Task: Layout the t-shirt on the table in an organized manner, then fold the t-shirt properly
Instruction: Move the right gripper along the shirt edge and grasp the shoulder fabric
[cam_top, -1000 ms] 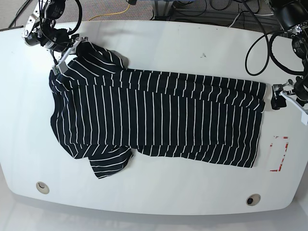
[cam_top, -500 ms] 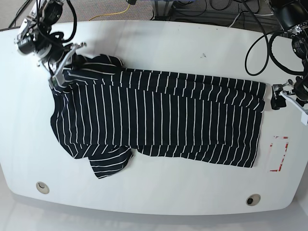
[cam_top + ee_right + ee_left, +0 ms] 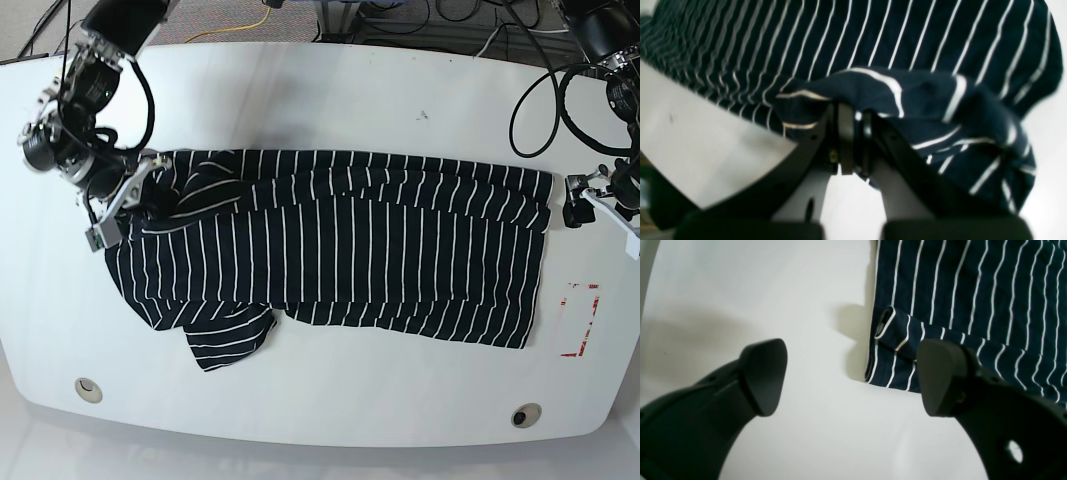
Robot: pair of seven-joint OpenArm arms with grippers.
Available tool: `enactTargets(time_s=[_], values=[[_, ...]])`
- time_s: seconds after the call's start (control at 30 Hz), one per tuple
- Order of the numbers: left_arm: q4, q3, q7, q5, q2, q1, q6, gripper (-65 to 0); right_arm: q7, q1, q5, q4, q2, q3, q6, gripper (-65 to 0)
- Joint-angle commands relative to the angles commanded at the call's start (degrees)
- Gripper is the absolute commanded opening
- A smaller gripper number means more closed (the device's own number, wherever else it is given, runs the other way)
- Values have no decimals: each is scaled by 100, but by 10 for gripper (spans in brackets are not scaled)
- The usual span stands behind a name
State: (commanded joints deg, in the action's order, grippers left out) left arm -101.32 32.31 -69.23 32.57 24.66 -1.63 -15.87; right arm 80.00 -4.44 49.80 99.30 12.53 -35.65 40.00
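The dark striped t-shirt (image 3: 340,245) lies lengthwise across the white table (image 3: 350,90), with one sleeve (image 3: 228,340) sticking out toward the front. My right gripper (image 3: 112,215) is at the shirt's left end, shut on a bunched fold of fabric (image 3: 900,90) that drapes over its fingers (image 3: 845,140). My left gripper (image 3: 572,205) hangs open at the right end, just off the hem corner (image 3: 887,340). In the left wrist view its fingers (image 3: 763,373) straddle bare table, with the t-shirt (image 3: 973,300) beside the right finger.
A red rectangular marking (image 3: 580,320) sits near the right front of the table. Two small round holes (image 3: 88,388) (image 3: 525,414) lie along the front edge. Cables (image 3: 540,110) loop over the back right corner.
My right gripper has moved toward the front and left, dragging the shirt's upper left corner with it; the raised bunch there is now flatter. The left arm has not moved.
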Motion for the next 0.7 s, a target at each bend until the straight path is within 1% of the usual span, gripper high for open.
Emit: enactTargets(time_s=[0.13,0.23,0.33,0.4,0.47,0.57,0.6,0.63,0.67,0.7], values=[[0,0,0,0,0,-9,0,-65,0,-369,0,-598,132,0,0,-650],[0,0,0,0,0,-9,0,-65,0,-554,0,-941,158,0,0,-650],[0,0,0,0,0,-9,0,-65,0,-703,-9,-1222,316,18,0,-648],[0,0,0,0,0,-9,0,-65,-48,-782,-9,-1398,369,132,0,-633],[0,0,0,0,0,-9,0,-65,-127,-826,-9,-1538,396,246,0,-601],[0,0,0,0,-9,-9,0,-65,-251,-826,-9,-1714,545,413,0,-484],[0,0,0,0,-9,-9,0,-65,-286,-826,-9,-1776,598,475,0,-403],[0,0,0,0,-9,-9,0,-65,-295,-826,-9,-1793,598,492,0,-369],[0,0,0,0,-9,-9,0,-65,-312,-826,-9,-1820,624,510,0,-303],[0,0,0,0,-9,-9,0,-65,-338,-809,-9,-1837,642,536,0,-192]])
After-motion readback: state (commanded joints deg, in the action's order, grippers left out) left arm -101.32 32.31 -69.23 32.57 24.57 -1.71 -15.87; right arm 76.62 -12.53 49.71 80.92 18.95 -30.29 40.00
